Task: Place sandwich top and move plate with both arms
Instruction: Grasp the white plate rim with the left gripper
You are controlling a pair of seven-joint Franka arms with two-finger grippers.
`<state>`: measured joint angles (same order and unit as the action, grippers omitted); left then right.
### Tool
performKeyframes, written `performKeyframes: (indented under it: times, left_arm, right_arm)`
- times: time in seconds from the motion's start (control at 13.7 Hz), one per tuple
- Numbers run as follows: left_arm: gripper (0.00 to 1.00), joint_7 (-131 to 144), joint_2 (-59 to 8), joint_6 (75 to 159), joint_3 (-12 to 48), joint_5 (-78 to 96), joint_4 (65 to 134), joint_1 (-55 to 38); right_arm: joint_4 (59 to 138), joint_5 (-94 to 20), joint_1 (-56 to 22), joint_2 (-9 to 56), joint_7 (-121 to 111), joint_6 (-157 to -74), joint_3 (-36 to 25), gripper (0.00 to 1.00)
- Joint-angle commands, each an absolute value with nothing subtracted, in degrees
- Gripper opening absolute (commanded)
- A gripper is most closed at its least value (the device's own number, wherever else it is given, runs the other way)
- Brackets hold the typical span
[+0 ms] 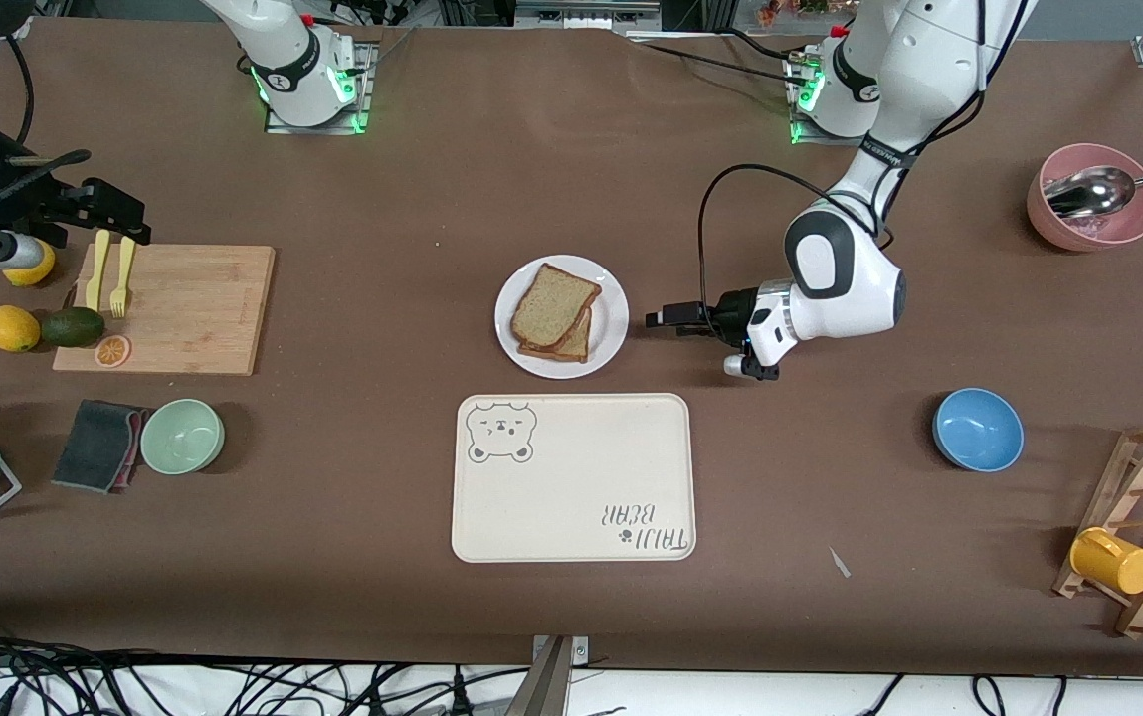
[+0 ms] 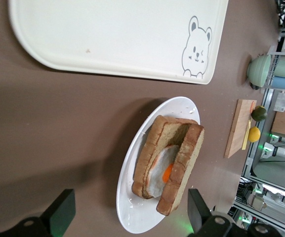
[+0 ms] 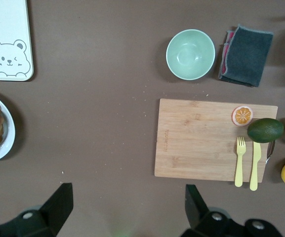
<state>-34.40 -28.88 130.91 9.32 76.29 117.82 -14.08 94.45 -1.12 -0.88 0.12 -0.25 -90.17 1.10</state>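
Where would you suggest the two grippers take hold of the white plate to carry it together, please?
Probably by the plate's bare raised rim, one gripper at each arm's end, coming in low and level. The sandwich covers the middle, and the open left gripper is already beside the rim.

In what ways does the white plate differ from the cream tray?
The plate is round; the tray is rectangular with rounded corners. The plate is smaller than the tray. The plate carries a sandwich, with an egg showing between the slices in the left wrist view; the tray carries nothing. The plate is plain, while the tray bears a bear drawing and lettering. Both lie flat on the table.
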Motion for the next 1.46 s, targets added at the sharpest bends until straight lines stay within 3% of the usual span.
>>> performKeyframes:
  times: [0.0, 0.44, 0.8, 0.88, 1.02, 1.24, 1.39]
  left_arm:
    - [1.00, -42.60, -29.88, 130.26, 9.14, 82.78, 118.04, -15.55]
    - [1.00, -56.67, -33.83, 129.20, 9.05, 95.26, 117.95, -18.98]
    - [0.99, -57.13, -34.80, 129.20, 9.05, 95.36, 117.95, -19.34]
    - [0.94, -57.13, -35.24, 129.20, 9.05, 95.36, 117.95, -19.34]
    - [0.73, -57.13, -35.77, 129.20, 9.05, 95.36, 117.86, -19.60]
    - [0.59, -57.13, -36.30, 129.20, 9.05, 95.45, 117.69, -20.04]
    - [0.42, -57.22, -36.74, 129.29, 9.05, 95.45, 117.69, -20.13]
  right_arm:
    - [94.31, -1.05, -0.26, -0.62, 0.17, -89.12, 1.58, 1.00]
    - [94.22, -1.14, -0.26, -0.62, 0.09, -89.21, 1.58, 1.00]
    - [94.22, -1.14, -0.26, -0.62, 0.18, -89.21, 1.58, 1.00]
    - [94.22, -1.14, -0.26, -0.62, 0.18, -89.21, 1.58, 1.00]
    - [94.22, -1.23, -0.26, -0.62, 0.18, -89.21, 1.58, 1.00]
    - [94.22, -1.23, -0.26, -0.62, 0.18, -89.21, 1.58, 1.00]
    - [94.22, -1.23, -0.26, -0.62, 0.18, -89.21, 1.58, 1.00]
